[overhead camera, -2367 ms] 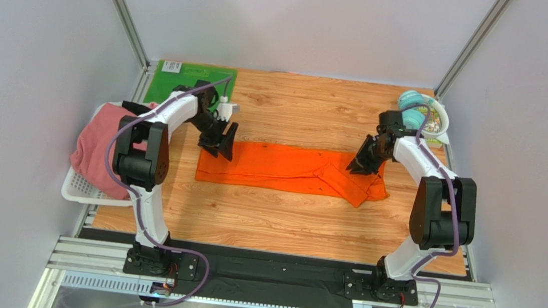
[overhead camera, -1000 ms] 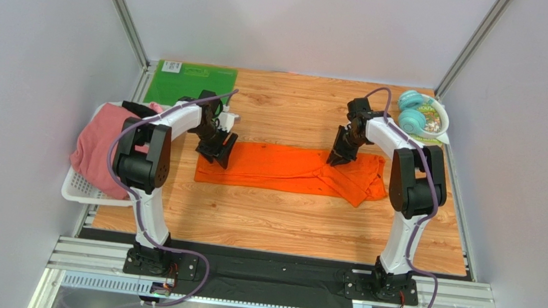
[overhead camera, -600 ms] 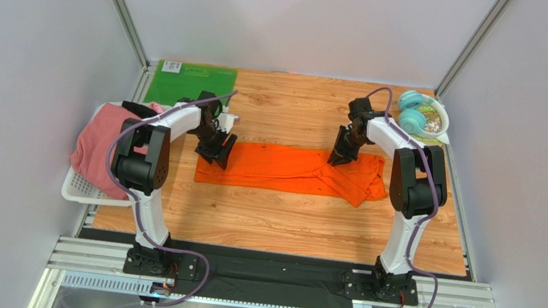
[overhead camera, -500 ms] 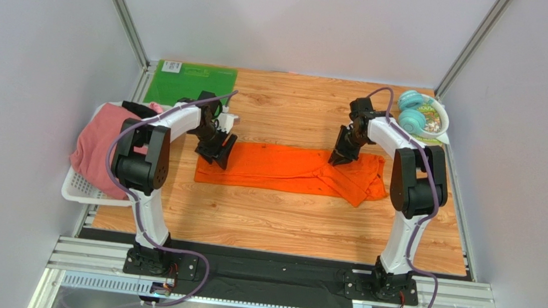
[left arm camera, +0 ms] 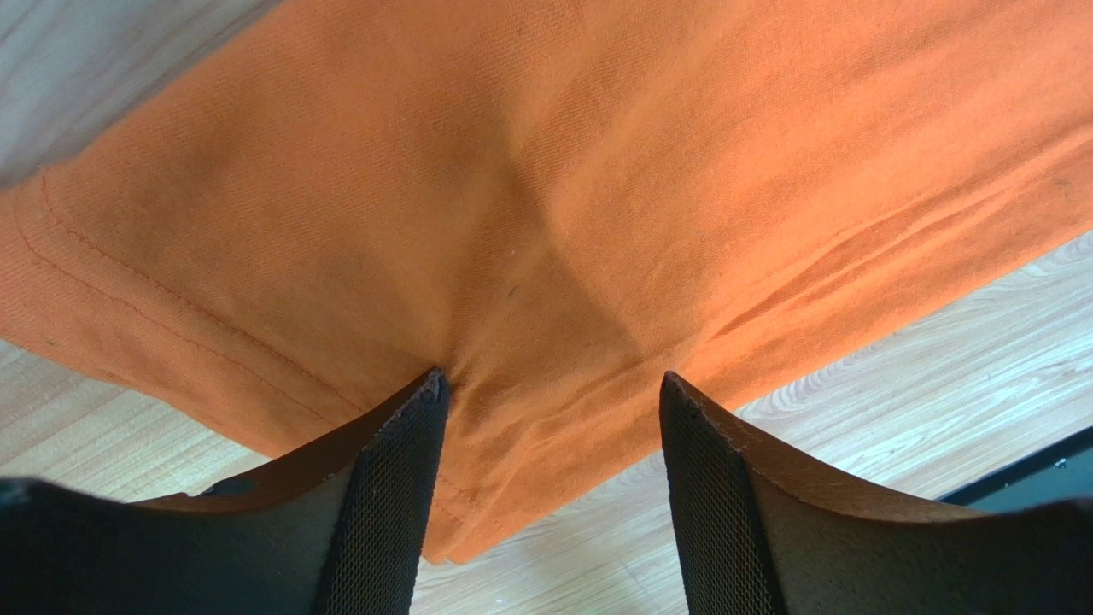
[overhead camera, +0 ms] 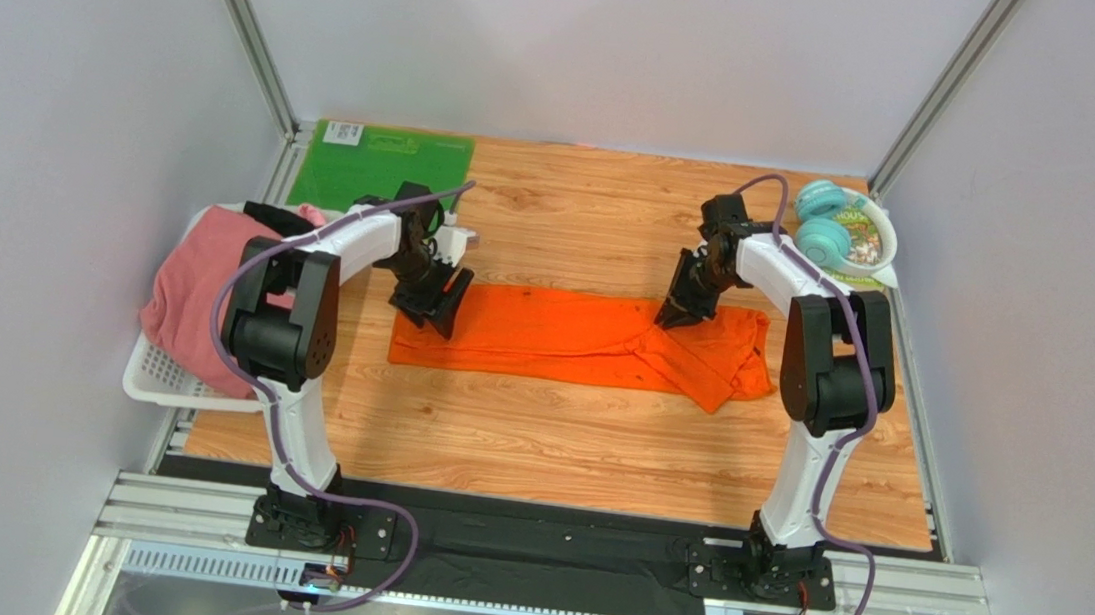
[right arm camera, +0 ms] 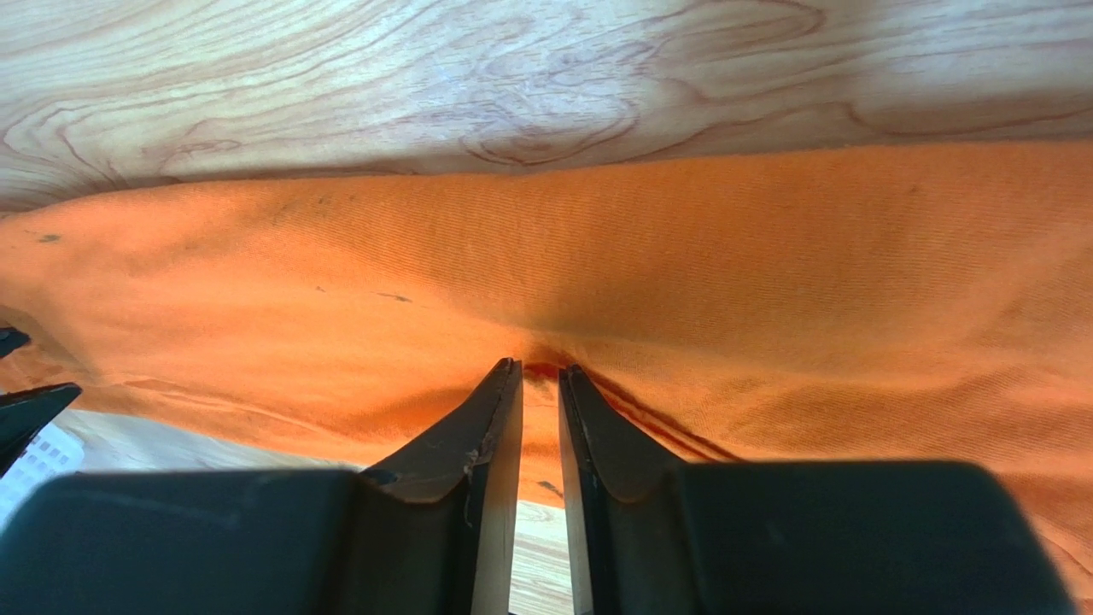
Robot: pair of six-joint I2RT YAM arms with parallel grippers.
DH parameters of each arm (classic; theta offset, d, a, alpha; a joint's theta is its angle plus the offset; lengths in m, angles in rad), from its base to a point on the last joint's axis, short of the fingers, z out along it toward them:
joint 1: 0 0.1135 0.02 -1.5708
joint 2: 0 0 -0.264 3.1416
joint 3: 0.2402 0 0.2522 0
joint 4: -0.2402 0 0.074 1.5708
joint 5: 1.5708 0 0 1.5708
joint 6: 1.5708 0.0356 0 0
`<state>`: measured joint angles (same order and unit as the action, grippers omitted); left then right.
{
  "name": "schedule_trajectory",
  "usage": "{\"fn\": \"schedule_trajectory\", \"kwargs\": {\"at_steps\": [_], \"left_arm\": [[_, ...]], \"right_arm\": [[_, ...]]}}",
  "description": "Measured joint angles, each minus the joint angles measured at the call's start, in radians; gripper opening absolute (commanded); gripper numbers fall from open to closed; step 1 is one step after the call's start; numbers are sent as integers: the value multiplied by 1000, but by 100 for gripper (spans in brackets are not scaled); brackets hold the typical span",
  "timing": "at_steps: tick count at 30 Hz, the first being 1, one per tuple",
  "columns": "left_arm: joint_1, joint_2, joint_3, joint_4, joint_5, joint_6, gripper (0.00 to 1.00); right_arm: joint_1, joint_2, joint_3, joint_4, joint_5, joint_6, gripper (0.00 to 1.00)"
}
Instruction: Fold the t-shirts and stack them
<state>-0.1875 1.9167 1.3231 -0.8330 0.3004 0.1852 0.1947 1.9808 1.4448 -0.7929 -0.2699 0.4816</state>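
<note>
At the left gripper: spread wide, tips pressed down onto the orange t-shirt close to its left hem, with cloth bulging between the fingers but not yet clamped. At the right gripper: drawn in to a narrow slit, seemingly nipping a thin ridge of the same cloth near the middle of its width, beside the bunched sleeve end.

Likely to go wrong in two ways. Could close on the top layer alone at the left, with the garment apparently doubled into a long strip, and so peel one layer away on lifting instead of carrying the whole fold. Could lose the right-hand hold as well, given so little cloth in that pinch; with one end raised and the other dropped, would twist the strip and undo the fold. Worth watching too for a drag across the wooden table rather than a clean lift.

Directly under both grippers, then, lying flat mid-table as a band running left to right — left end beneath the open fingers, a mid-width ridge right of centre at the closed ones. Well apart from it, in the white basket at the left edge: the pink t-shirt, with what looks like a scrap of the black t-shirt behind it — neither folded yet.
</note>
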Motion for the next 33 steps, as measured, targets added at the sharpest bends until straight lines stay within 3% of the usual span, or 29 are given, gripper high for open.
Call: {"fn": "schedule_trajectory", "kwargs": {"at_steps": [10,15,19,24,33], "left_arm": [[0,-10,-2,-3,-8,0,68],[0,-19,-10,-3,-8,0,68],[0,-28,-14,-3,-14,0,68],[0,-28,-14,-3,-15,0,68],[0,-29,-19,-2,-20,0,68]], "right_arm": [[0,0,-12,18,-29,1,17],[0,0,-19,26,-37,3,11],[0,0,-34,29,-42,7,0],[0,-14,-59,27,-48,12,0],[37,-215,-143,20,-54,19,0]]}}
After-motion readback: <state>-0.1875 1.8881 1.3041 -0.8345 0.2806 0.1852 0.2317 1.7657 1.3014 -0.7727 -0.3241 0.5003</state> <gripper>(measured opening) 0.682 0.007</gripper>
